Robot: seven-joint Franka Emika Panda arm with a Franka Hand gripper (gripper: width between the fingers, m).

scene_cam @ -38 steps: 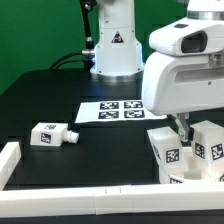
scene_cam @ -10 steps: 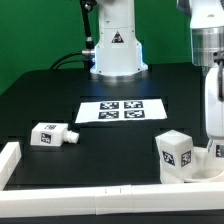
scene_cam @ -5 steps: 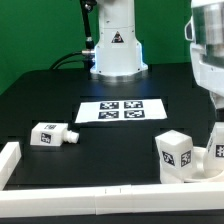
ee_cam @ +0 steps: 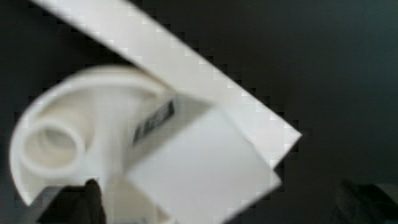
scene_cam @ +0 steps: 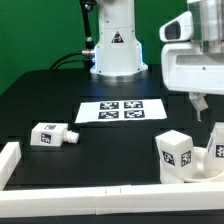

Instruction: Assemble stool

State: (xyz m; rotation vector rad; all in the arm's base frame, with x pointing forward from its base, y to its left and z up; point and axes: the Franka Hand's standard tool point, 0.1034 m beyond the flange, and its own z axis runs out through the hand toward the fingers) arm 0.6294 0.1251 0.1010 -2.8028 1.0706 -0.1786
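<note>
While hanging above the exterior view's right side, found the gripper (scene_cam: 203, 106) released: jaws spread wide, nothing between them, clear of every part.

Located the seat disc (scene_cam: 206, 164) at the front of the exterior view's right, close to the front border rail (scene_cam: 100, 196). Noted two legs (scene_cam: 174, 153) upright in the disc; unable to tell whether fully seated or merely standing in it. Located a third leg (scene_cam: 50, 134) on its side, well apart, toward the exterior view's left.

Flagged as the main risk: tipping an upright leg through an off-centre descent onto its top edge, with footing unproven. Flagged second: catching a finger on the disc's rim or the rail when closing in so tight a corner. Flagged third: slipping or twisting of smooth plastic between the pads, hence a crooked fit. Judged all three avoidable by centring over the leg before lowering.

Recorded a matte black table (scene_cam: 40, 100), level, edged by white rails at front and left. Recorded the marker board (scene_cam: 120, 110) flat at mid-table, just before the arm's base (scene_cam: 113, 50). Recorded a green backdrop (scene_cam: 30, 30) behind.
</note>
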